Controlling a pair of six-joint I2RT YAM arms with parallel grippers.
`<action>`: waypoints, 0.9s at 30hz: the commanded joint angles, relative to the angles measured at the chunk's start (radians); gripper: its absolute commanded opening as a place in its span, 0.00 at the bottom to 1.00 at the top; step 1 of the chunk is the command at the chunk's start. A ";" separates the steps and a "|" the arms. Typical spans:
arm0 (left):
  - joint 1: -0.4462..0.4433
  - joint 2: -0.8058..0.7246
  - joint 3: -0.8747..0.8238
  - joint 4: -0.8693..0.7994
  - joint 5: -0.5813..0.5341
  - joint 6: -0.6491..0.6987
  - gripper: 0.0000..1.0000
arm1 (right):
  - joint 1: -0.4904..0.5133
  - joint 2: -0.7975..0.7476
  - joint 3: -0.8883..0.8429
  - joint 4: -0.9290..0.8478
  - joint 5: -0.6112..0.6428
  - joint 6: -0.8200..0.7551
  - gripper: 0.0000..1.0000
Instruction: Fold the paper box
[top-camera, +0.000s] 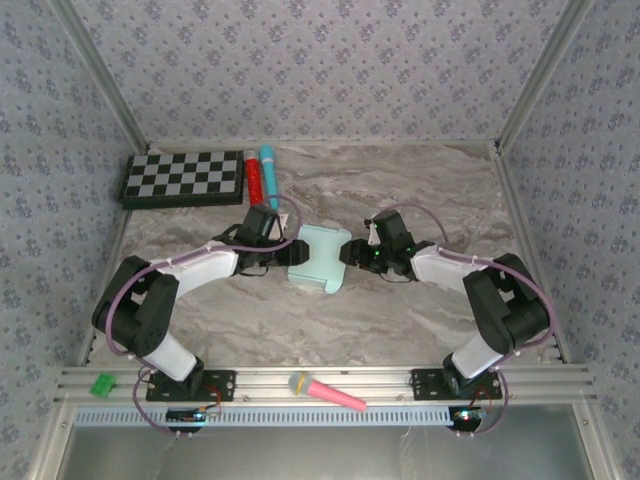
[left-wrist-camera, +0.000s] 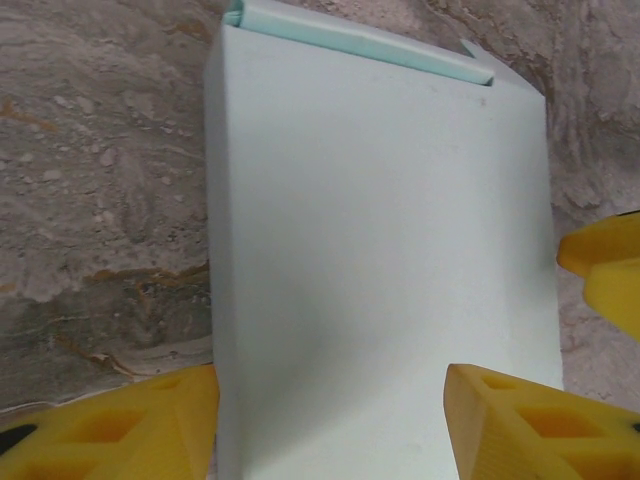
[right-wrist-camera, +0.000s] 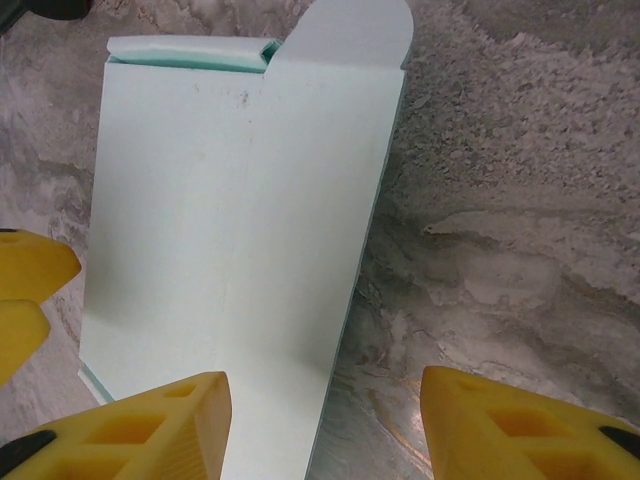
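Observation:
The paper box (top-camera: 318, 258) is a pale aqua flattened sleeve lying on the marble table between the two arms. My left gripper (top-camera: 284, 250) is at its left end, open. In the left wrist view the left gripper (left-wrist-camera: 332, 420) has one yellow finger (left-wrist-camera: 150, 425) against the paper box's (left-wrist-camera: 380, 230) long side edge and the other over its top face. My right gripper (top-camera: 350, 252) is at the opposite end, open. In the right wrist view the right gripper (right-wrist-camera: 325, 430) straddles the paper box's (right-wrist-camera: 230, 230) long edge, one finger over the card and one over bare table. A rounded flap (right-wrist-camera: 350, 30) sticks out at the far end.
A checkerboard (top-camera: 184, 178) lies at the back left, with a red marker (top-camera: 253, 175) and a turquoise marker (top-camera: 268, 170) beside it. A pink toy microphone (top-camera: 325, 390) rests on the front rail, and a green clip (top-camera: 102, 384) sits at the front left. Patterned walls enclose the table.

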 joint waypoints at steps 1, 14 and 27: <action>0.013 -0.007 0.025 -0.029 -0.029 0.015 0.59 | 0.005 0.035 0.000 0.057 -0.035 0.029 0.55; 0.041 0.084 0.091 -0.027 -0.002 0.045 0.51 | 0.015 0.115 -0.010 0.230 -0.119 0.098 0.54; 0.048 0.133 0.084 0.003 0.021 0.028 0.37 | 0.026 0.152 -0.023 0.343 -0.162 0.125 0.53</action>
